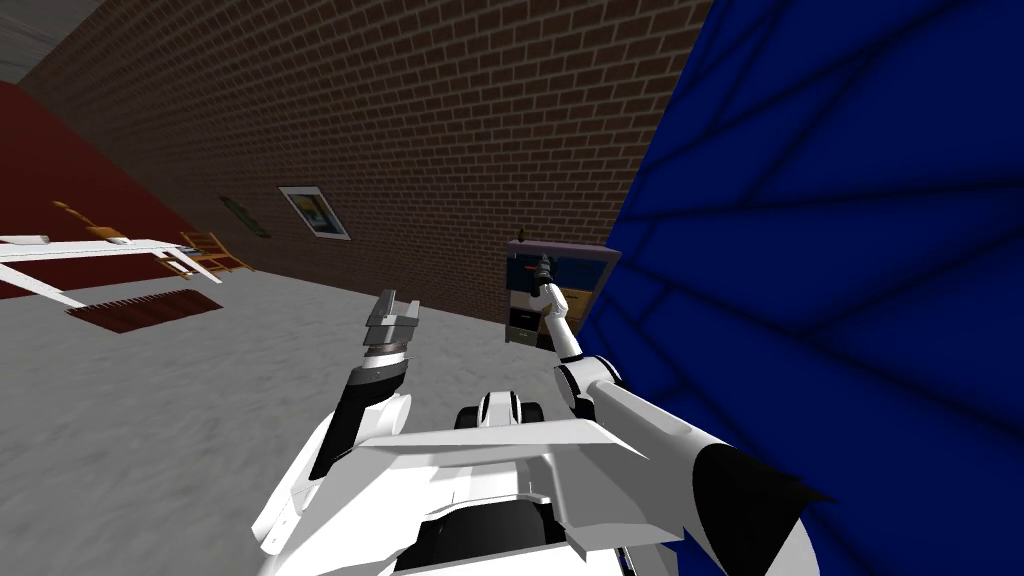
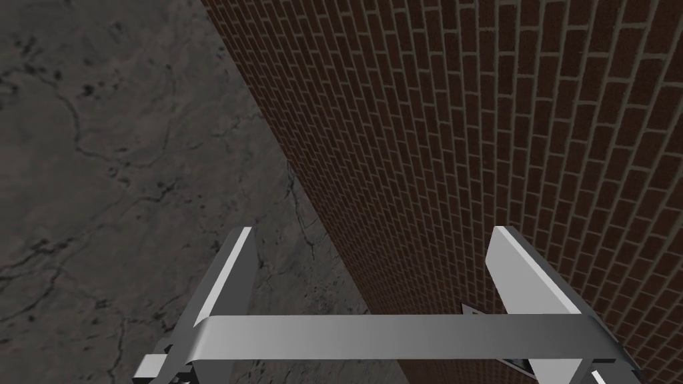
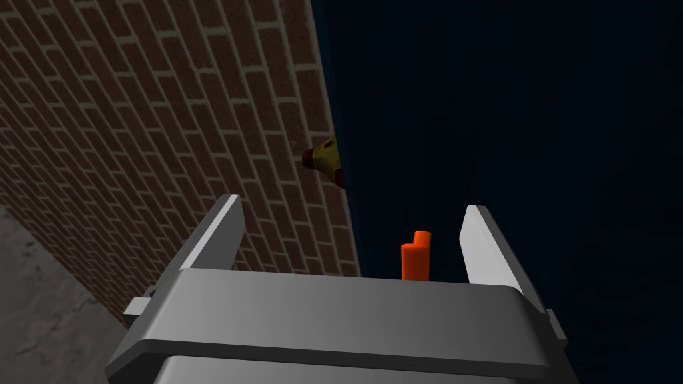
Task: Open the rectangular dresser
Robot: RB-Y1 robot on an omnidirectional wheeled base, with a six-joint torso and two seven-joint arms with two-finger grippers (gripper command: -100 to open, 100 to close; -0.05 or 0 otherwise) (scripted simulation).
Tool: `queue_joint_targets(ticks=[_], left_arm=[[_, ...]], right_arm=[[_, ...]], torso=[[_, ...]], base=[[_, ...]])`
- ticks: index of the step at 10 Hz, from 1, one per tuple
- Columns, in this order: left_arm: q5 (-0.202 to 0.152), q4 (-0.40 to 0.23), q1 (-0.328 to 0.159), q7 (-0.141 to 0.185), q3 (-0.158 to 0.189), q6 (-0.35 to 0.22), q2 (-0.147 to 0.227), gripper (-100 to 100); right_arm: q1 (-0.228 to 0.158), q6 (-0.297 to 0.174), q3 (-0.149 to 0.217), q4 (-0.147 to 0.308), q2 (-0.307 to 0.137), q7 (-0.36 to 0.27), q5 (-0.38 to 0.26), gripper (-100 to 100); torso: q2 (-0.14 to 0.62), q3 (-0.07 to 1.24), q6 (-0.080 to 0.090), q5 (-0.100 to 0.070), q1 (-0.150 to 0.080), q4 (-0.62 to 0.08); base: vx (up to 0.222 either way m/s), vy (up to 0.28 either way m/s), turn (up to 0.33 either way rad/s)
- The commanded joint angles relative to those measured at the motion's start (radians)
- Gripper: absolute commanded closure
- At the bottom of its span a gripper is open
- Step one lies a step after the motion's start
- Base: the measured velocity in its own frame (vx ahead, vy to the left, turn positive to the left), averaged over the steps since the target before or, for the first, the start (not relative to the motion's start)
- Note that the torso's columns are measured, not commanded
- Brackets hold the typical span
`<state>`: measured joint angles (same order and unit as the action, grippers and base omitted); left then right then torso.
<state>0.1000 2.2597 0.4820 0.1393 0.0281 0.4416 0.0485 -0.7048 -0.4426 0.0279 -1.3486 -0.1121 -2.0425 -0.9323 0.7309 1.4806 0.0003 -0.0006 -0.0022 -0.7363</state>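
Floor (image 1: 150, 420), grey and mottled, runs from the left edge to the brick wall (image 1: 430, 130). At its far left stands a white desk (image 1: 90, 250), with a dark red rug (image 1: 145, 308) on the floor in front of it and wooden chairs (image 1: 212, 252) just beyond its right end. Two framed pictures (image 1: 315, 212) hang on the brick wall to the right of the chairs.

The left tool (image 1: 398, 302) is raised over open floor, well apart from any furniture. In its wrist view the left tool (image 2: 371, 230) is released, fingers (image 2: 233, 267) spread wide, facing the foot of the brick wall.

The dresser (image 1: 575, 285) stands on the floor in the corner where the brick wall meets the blue wall (image 1: 850, 250). It has a mauve top, a blue upper front and tan drawers below. The right arm stretches out to it, and the right tool (image 1: 543, 268) is at the blue upper front.

In the right wrist view the right tool (image 3: 350, 207) is released. A small orange handle (image 3: 415, 257) on the dresser's dark blue front stands between its fingers, close to one finger (image 3: 483, 247); I cannot tell whether they touch. A small yellow and red thing (image 3: 325, 160) sticks out at the front's edge towards the bricks.
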Motion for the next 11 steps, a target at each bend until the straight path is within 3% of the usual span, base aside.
queue_joint_targets(ticks=[1, 4, 5, 6, 11], left_arm=[[0.0, 0.0, 0.0, 0.0, 0.0, 0.0, 0.0, 0], [0.0, 0.0, 0.0, 0.0, 0.0, 0.0, 0.0, 0], [0.0, 0.0, 0.0, 0.0, 0.0, 0.0, 0.0, 0], [0.0, 0.0, 0.0, 0.0, 0.0, 0.0, 0.0, 0], [0.0, 0.0, 0.0, 0.0, 0.0, 0.0, 0.0, 0]], right_arm=[[-0.058, -0.051, 0.001, 0.013, 0.016, -0.04, 0.012, -100], [-0.104, -0.095, 0.0, 0.021, 0.026, -0.075, 0.03, -100], [-0.086, -0.087, -0.001, 0.015, 0.026, -0.068, 0.027, -100], [-0.086, -0.091, -0.002, 0.016, 0.027, -0.071, 0.028, 0], [-0.083, -0.092, -0.002, 0.019, 0.028, -0.071, 0.029, 0]], torso=[[0.003, -0.002, 0.0, 0.001, 0.001, -0.001], [0.01, -0.006, 0.0, 0.001, 0.004, -0.003], [0.011, -0.007, 0.0, 0.002, 0.004, -0.005], [0.011, -0.007, 0.001, 0.002, 0.004, -0.005], [0.008, -0.005, 0.0, 0.001, 0.002, -0.003]], base=[[-0.008, -0.09, 0.053], [-0.019, -0.053, 0.045], [-0.004, -0.025, 0.015], [0.0, 0.0, 0.0], [0.0, 0.0, 0.0]])
